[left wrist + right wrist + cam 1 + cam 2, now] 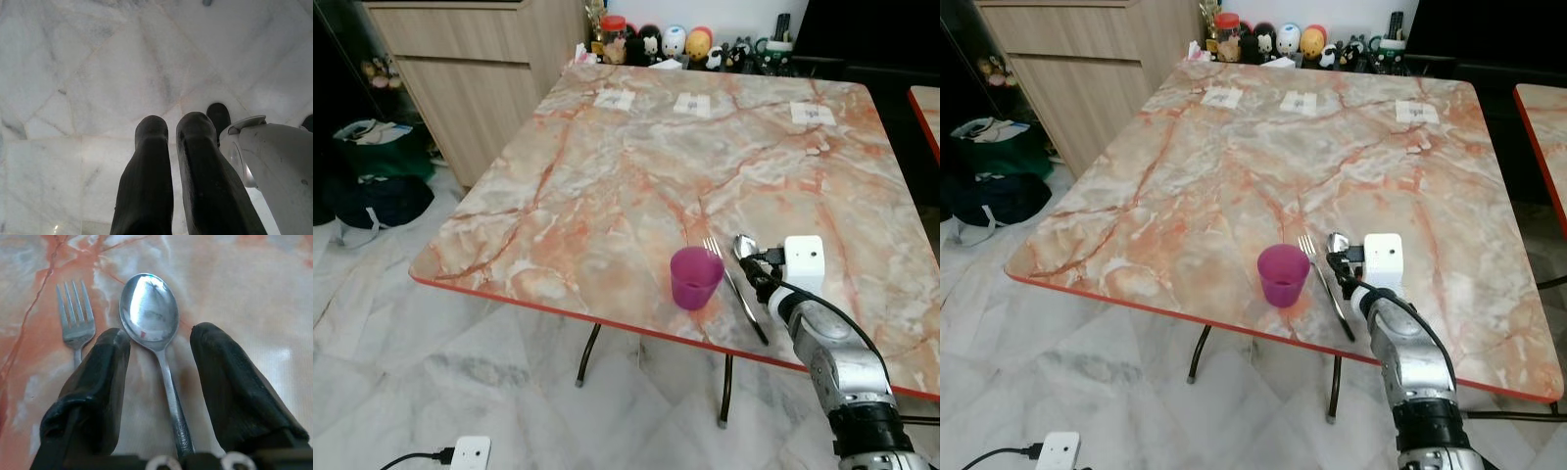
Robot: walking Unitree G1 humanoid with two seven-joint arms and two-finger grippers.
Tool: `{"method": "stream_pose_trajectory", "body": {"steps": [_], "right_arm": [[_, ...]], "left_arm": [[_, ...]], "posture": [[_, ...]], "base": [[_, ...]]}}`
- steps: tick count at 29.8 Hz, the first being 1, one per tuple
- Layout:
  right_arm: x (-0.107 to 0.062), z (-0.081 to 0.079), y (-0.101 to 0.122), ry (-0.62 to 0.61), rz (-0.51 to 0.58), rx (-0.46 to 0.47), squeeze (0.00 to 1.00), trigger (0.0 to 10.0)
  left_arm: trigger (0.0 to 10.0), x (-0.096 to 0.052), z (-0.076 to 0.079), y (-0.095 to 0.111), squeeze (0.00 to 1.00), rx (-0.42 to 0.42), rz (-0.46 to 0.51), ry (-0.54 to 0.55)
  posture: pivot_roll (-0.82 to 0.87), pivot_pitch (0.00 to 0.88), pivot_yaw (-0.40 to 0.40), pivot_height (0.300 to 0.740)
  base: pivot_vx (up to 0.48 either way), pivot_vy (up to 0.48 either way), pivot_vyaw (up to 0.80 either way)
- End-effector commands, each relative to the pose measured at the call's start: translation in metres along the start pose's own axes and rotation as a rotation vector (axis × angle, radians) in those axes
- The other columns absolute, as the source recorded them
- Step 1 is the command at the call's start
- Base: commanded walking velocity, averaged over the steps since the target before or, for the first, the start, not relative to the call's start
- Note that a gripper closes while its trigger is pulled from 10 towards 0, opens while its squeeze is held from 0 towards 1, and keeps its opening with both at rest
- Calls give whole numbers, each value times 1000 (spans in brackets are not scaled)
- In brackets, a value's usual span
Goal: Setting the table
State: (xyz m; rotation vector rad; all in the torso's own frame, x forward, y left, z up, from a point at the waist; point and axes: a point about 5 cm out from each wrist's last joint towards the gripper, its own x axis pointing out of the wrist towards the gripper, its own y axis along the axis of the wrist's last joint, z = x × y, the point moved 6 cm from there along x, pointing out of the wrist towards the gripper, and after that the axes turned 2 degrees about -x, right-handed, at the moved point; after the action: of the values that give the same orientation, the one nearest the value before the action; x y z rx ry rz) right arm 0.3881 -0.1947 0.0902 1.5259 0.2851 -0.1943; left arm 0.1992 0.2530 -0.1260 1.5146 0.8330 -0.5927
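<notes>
On the marble table (607, 176), close to its near edge, a purple cup (695, 277) stands upright. A fork (736, 289) lies just right of it, tines pointing away from me. Beside the fork lies a spoon (149, 308), bowl up. My right gripper (161, 335) is low over the spoon and open, one finger on each side of the handle without touching it. In the eye views the same gripper (759, 272) sits right of the cup. My left gripper (173, 122) hangs idle over the marble floor, fingers shut.
Small paper cards (693, 104) lie along the table's far side, with figurines and jars (675, 41) behind them. A wooden cabinet (480, 69) stands at the left, bags (372, 147) on the floor beside it. My left wrist camera is above the floor. A second table's edge (925, 108) is at the right.
</notes>
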Motion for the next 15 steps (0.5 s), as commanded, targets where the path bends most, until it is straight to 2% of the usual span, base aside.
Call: {"method": "stream_pose_trajectory", "body": {"steps": [1,11,15], "right_arm": [[2,1,0,12,-7,26,0,10000],[3,4,-7,9,-33,24,0,10000],[3,11,-10,-15,-41,22,0,10000]], "left_arm": [[10000,-2,-2,-8,0,4,-17,-1],[10000,-1,-2,-5,0,7,-7,-2],[10000,-1,-2,-3,0,6,-1,-3]], "posture": [[-66,103,50,740],[-60,110,51,740],[-60,111,52,740]], "base": [[0,0,0],[0,0,0],[0,0,0]]}}
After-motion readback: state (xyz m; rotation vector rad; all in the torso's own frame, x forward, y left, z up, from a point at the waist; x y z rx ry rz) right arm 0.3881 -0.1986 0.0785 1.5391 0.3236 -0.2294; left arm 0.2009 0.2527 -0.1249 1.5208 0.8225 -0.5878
